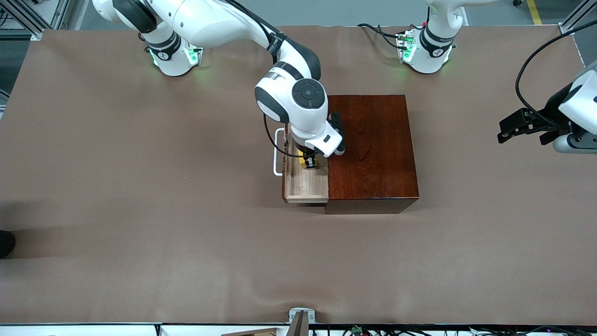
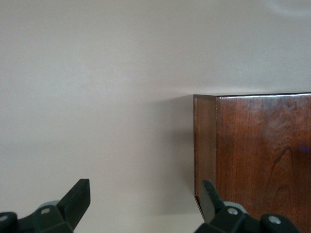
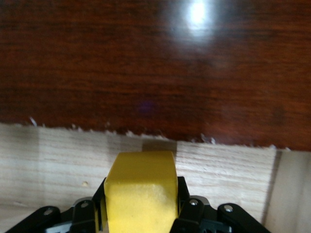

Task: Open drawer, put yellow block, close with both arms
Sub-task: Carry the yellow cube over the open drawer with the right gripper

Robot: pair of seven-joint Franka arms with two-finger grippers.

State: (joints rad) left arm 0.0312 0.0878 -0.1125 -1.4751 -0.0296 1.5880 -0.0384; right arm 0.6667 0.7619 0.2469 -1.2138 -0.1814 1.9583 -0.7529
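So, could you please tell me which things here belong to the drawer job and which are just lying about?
Job:
- pale-wood drawer, open, out of the glossy reddish-brown wooden box
- small yellow block, held over the drawer by the right gripper
- left gripper, open, waiting at its end of the table

Lying about:
- brown table cover only
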